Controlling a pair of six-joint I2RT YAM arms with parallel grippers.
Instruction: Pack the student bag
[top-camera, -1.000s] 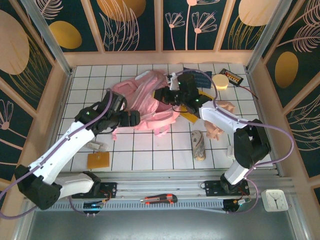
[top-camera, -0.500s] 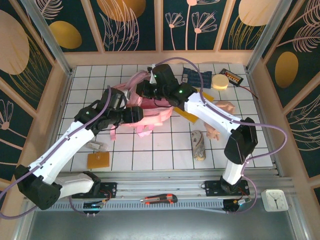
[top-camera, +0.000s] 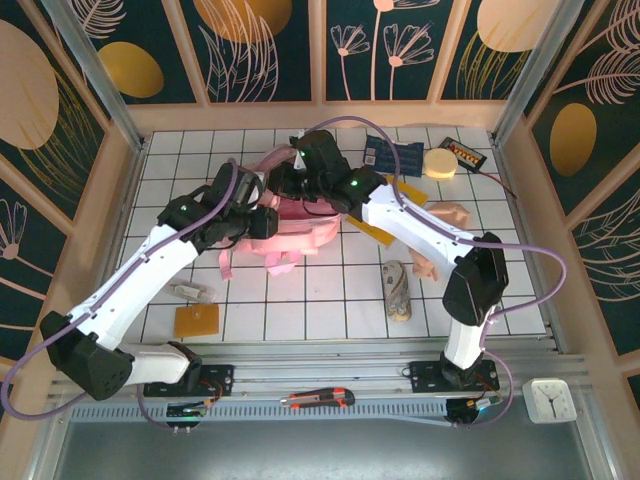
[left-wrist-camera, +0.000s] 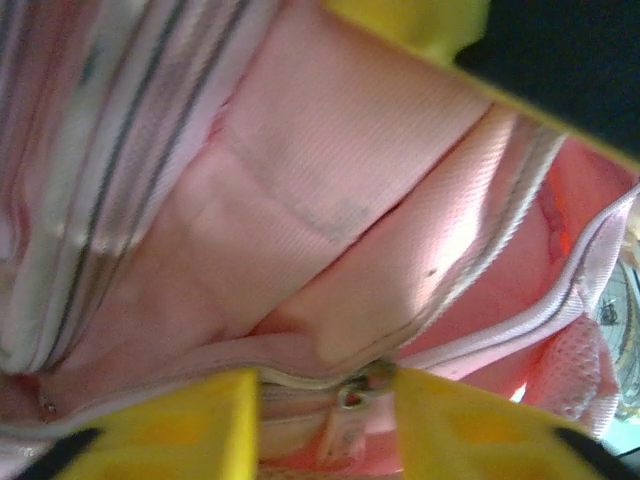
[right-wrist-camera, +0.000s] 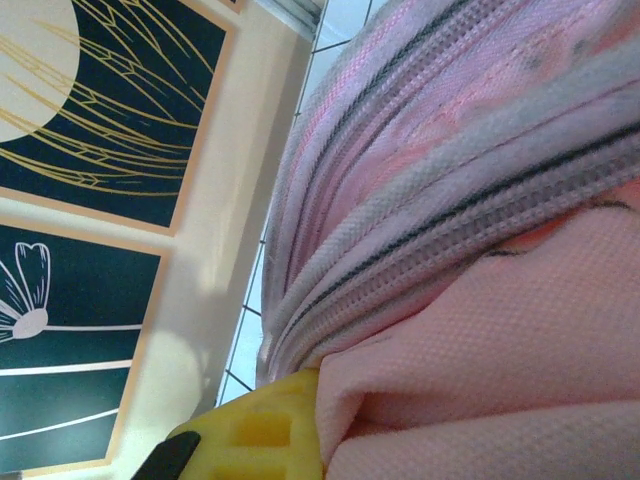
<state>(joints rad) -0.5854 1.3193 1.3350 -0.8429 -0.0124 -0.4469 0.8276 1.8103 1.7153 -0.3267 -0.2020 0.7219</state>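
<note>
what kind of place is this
Probably a robot test bench: left arm and right arm bolted at a white gridded table, boxed in by printed wall panels, working on a backpack.

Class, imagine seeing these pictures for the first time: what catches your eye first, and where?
The big pink student bag draws the eye first, crumpled toward the back middle of the white tiled table, with the left arm and right arm bent in over it. Up close, the left tool has its yellow fingers either side of the bag's zipper pull. Dark wall panels with gold leaves and flowers ring the scene.
</note>
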